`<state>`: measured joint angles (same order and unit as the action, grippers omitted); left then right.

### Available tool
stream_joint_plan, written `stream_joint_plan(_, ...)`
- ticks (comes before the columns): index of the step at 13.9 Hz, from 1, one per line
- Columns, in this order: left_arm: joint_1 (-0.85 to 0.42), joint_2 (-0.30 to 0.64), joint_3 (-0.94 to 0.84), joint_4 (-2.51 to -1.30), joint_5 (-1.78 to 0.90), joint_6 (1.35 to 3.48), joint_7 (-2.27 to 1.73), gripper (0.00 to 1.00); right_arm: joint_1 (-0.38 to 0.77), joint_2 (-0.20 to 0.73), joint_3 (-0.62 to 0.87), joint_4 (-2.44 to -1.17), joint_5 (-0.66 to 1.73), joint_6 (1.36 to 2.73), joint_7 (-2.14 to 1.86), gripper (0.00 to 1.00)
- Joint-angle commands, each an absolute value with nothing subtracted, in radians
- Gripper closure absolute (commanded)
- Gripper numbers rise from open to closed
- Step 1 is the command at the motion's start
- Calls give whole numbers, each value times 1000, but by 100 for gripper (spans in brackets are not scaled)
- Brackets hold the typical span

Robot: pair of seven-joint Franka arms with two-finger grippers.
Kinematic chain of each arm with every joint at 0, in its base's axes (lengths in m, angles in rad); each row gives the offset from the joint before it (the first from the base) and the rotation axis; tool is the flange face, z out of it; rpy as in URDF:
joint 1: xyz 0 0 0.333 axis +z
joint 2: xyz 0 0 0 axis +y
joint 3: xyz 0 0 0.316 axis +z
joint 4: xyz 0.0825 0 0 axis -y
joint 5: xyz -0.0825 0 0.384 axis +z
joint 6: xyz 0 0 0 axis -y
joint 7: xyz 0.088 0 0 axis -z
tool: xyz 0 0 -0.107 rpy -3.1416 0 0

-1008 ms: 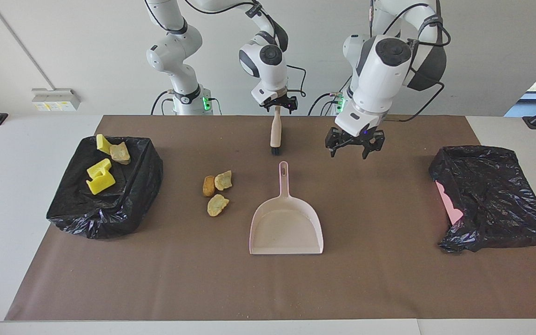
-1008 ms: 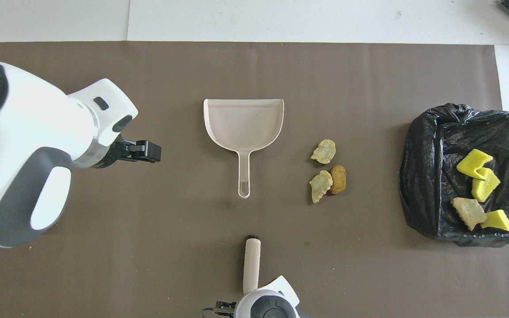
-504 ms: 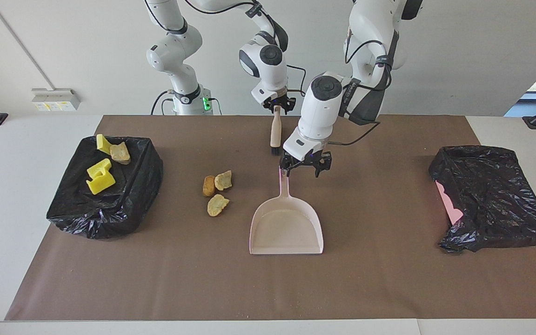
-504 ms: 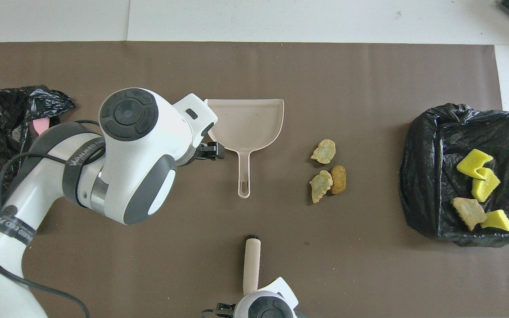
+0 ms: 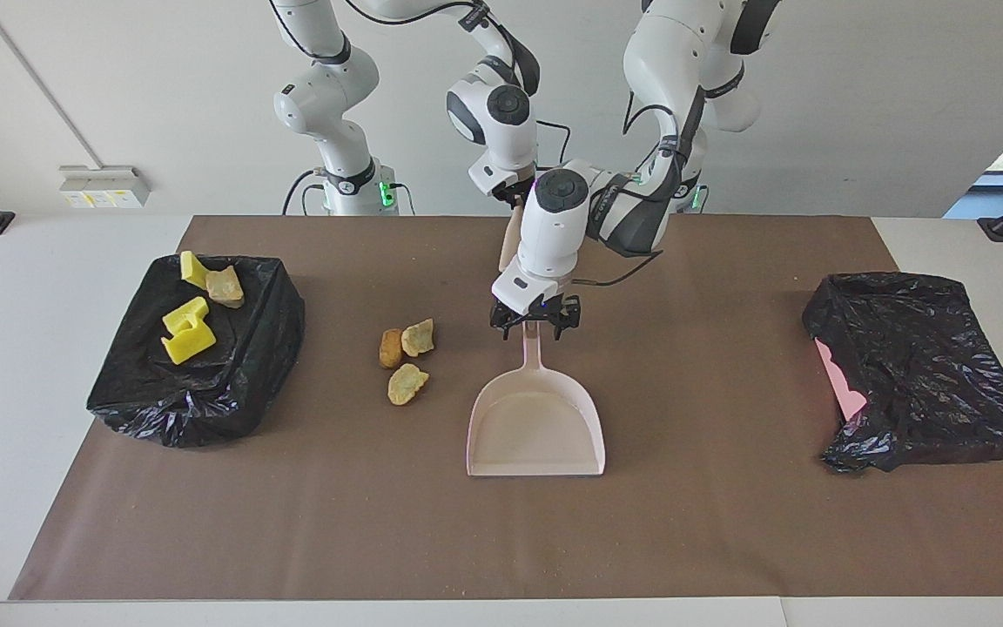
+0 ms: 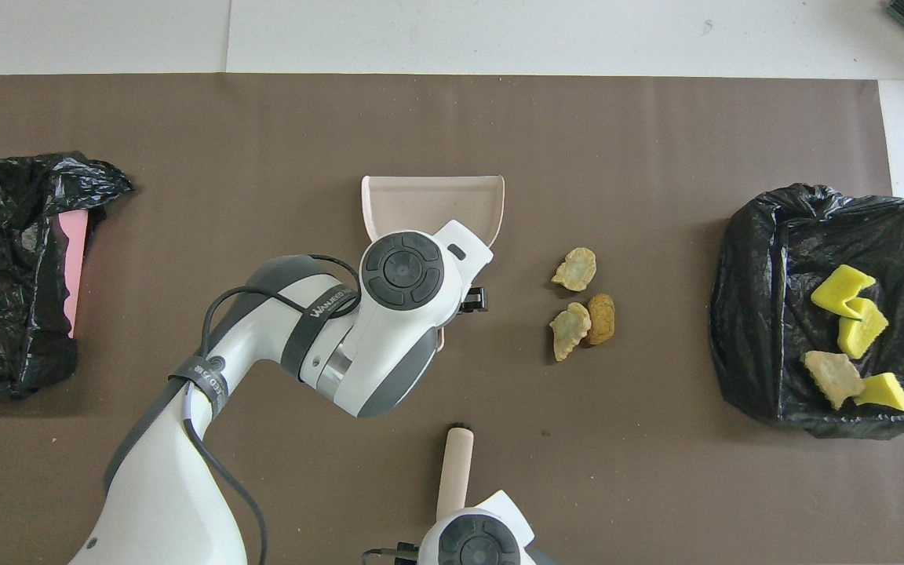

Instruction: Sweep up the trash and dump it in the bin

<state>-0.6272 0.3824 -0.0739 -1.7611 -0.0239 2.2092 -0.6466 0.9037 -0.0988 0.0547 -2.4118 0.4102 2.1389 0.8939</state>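
Since the earlier frame our left end effector had swung in over the dustpan handle, fingers spread, while our right end effector clamped the brush and tilted it. We judged the low handle could slip aside if the closing fingers caught it off-centre. Three golden-brown scraps lay on the bench beside the dustpan, toward the right arm's end; the others, three bright yellow, sat in the black-lined bin.

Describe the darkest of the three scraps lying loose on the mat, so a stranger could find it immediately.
On the brown mat, find the pink dustpan. Beside it, toward the right arm's end, lie three scraps. The wanted scrap is smooth, oval and orange-brown, while its two neighbours are paler and ragged.
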Motion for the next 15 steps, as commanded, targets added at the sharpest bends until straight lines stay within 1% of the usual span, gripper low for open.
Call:
stream_joint_plan(1, -646, 390, -54, -1758, -8, 2224, -664, 0, 838, -191, 52, -2408, 367, 2027, 844, 100)
stream_joint_plan(2, -637, 387, -52, -1756, -8, 2221, -658, 0, 818, -218, 52, -2408, 342, 1975, 838, 100)
stream_joint_plan(3, -635, 387, -52, -1756, -6, 2217, -657, 8, 793, -248, 54, -2410, 318, 1927, 833, 100)
stream_joint_plan(4, -635, 387, -51, -1756, -5, 2203, -644, 26, 761, -280, 54, -2411, 293, 1884, 827, 100)
stream_joint_plan(5, -635, 385, -51, -1759, 21, 2195, -603, 50, 727, -308, 54, -2410, 270, 1835, 801, 100)
stream_joint_plan(6, -634, 385, -51, -1758, 40, 2186, -571, 79, 700, -330, 52, -2410, 249, 1800, 775, 100)
stream_joint_plan(7, -634, 385, -51, -1756, 41, 2177, -566, 100, 675, -345, 52, -2410, 223, 1780, 763, 100)
stream_joint_plan(10, -612, 376, -49, -1753, 41, 2169, -543, 100, 599, -353, 49, -2390, 137, 1740, 691, 100)
stream_joint_plan(12, -589, 365, -48, -1747, 40, 2134, -433, 100, 469, -325, 52, -2358, 103, 1740, 556, 100)
stream_joint_plan(15, -529, 287, -49, -1749, 40, 2013, -209, 100, 306, -290, 52, -2356, 5, 1762, 343, 100)
